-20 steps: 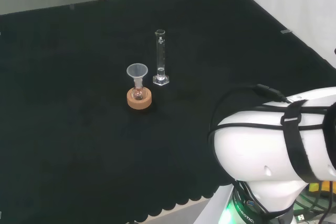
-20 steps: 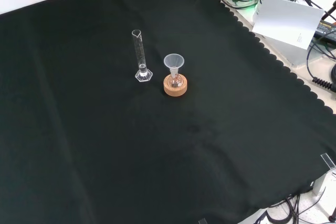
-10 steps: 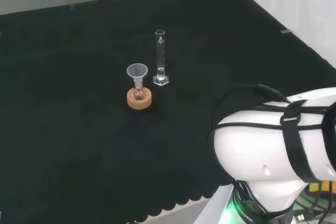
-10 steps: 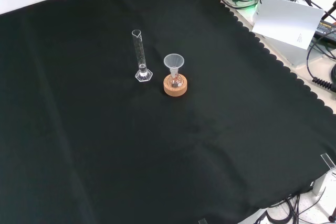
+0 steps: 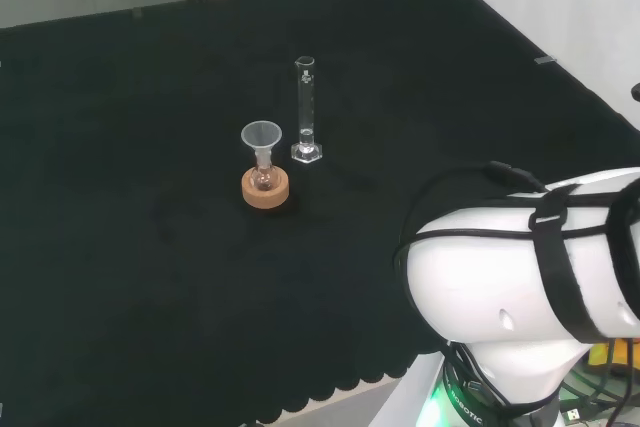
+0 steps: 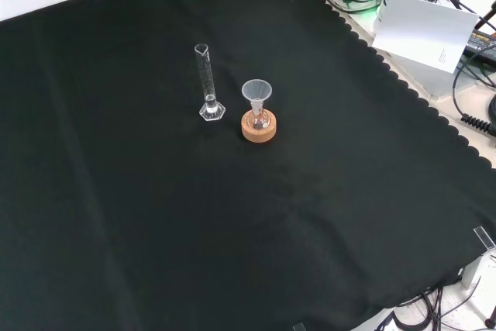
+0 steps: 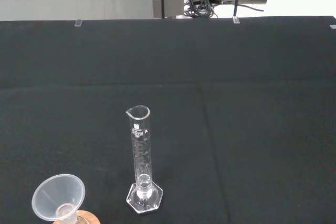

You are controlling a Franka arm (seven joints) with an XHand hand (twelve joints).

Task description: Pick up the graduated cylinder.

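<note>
While you look over the arm in the head view, your nearest sight is the white arm link at the lower right, hanging over the near edge of the table with its black cloth. Farther on, near the middle of the cloth, a small round flask sits in a cork ring with a clear funnel standing in its neck. Just beside that, to the right and a little farther off in this view, the graduated cylinder stands upright on its hexagonal foot, apart from the ring and touched by nothing. In the front view you see the same cylinder to the left of the funnel and cork ring. From the wrist view the cylinder stands ahead, upright, with the funnel near it. As for the fingers, you cannot tell whether they are apart or together.
</note>
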